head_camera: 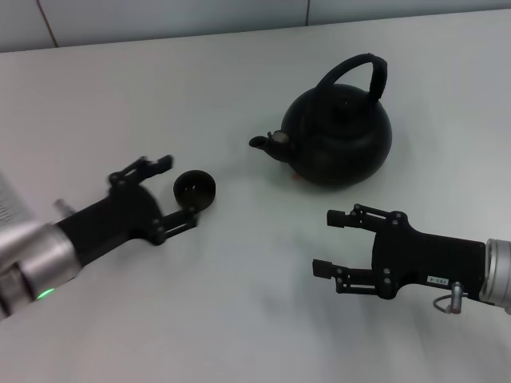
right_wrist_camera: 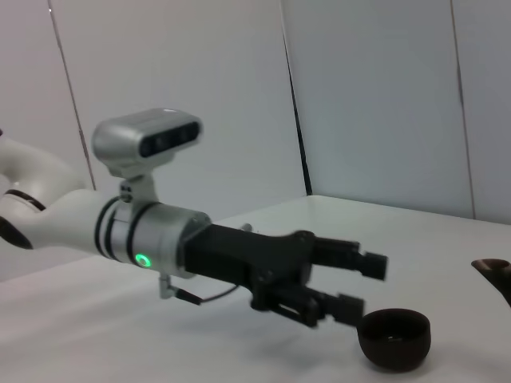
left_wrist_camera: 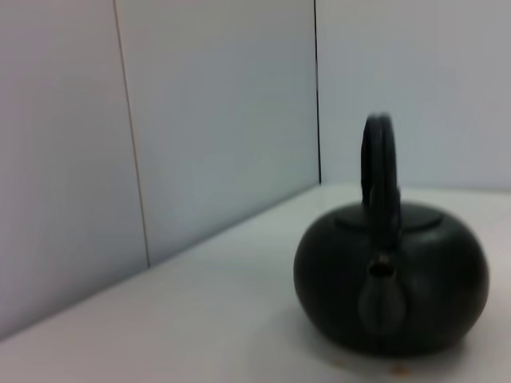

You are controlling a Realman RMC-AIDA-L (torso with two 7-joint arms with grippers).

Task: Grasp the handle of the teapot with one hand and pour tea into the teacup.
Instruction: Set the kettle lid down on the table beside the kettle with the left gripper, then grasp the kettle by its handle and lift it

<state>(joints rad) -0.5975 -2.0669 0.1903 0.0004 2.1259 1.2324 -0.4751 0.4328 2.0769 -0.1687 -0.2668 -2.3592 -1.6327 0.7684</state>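
The matte-black teapot (head_camera: pixel 339 136) stands at the back right of the table, its spout (head_camera: pixel 267 144) pointing left toward the teacup. Its arched handle (head_camera: pixel 363 68) stands upright over the lid. The left wrist view shows the teapot (left_wrist_camera: pixel 391 279) spout-on, with the handle (left_wrist_camera: pixel 382 175) above. The small dark teacup (head_camera: pixel 196 187) sits left of the spout. My left gripper (head_camera: pixel 180 191) is open, its fingertips on either side of the cup's near edge; the right wrist view shows this gripper (right_wrist_camera: pixel 363 286) beside the teacup (right_wrist_camera: pixel 393 339). My right gripper (head_camera: pixel 325 242) is open and empty, in front of the teapot.
The white table (head_camera: pixel 239 303) runs back to a pale panelled wall (head_camera: pixel 160 16). The teapot's spout tip (right_wrist_camera: pixel 495 271) shows at the edge of the right wrist view.
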